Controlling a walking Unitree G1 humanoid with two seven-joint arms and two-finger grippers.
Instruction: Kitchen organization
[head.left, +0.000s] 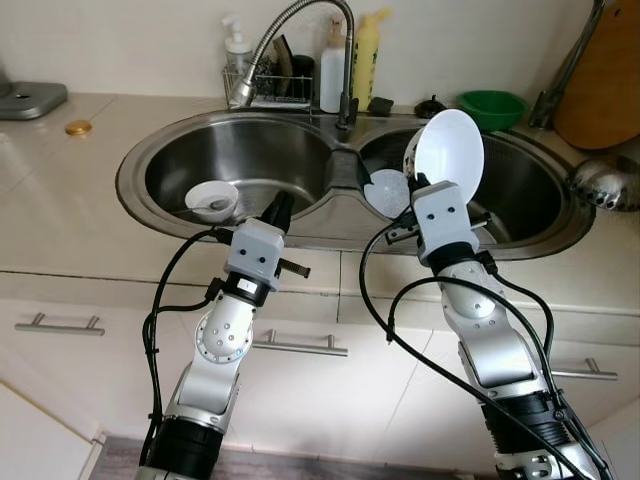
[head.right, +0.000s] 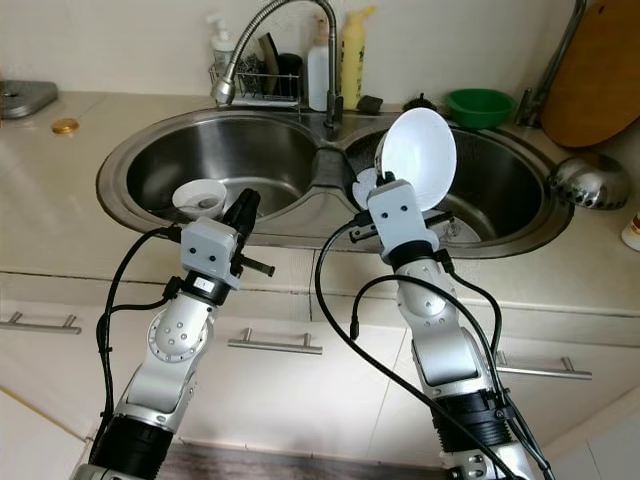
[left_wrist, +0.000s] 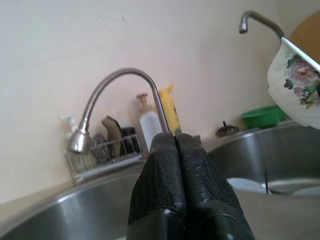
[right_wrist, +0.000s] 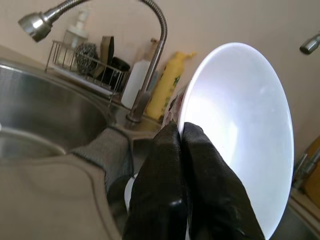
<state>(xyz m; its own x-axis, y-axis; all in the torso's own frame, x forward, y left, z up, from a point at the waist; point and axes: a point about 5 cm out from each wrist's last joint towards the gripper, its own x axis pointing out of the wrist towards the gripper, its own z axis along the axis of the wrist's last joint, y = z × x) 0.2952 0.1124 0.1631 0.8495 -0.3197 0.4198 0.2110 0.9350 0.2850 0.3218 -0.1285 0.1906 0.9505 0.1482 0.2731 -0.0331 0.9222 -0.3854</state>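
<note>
Right wrist view shows our right claw (right_wrist: 181, 131) pinched on the rim of a white bowl (right_wrist: 240, 130), its two black fingers pressed together with the rim between them. We hold the bowl tilted on edge above the right basin (head.left: 525, 190) of the double sink, its white inside facing us; the left wrist view shows a floral pattern on its outer wall. Just below and beside the bowl, a pale plate (head.left: 388, 192) lies in that basin near the divider.

Our left claw (head.left: 281, 210) hovers at the front rim of the left basin (head.left: 240, 160), its fingers closed together on nothing. Just beyond it, inside that basin, sits a small white bowl (head.left: 212, 200) with a spoon in it.

Behind the sink, the faucet (head.left: 300, 40) arches toward the left basin. A wire rack (head.left: 262, 88) with sponges, a white bottle (head.left: 333, 68) and a yellow bottle (head.left: 366, 55) stand along the wall. A green bowl (head.left: 491, 108) rests on the surface behind the right basin, with a wooden board (head.left: 605, 85) leaning farther right.
</note>
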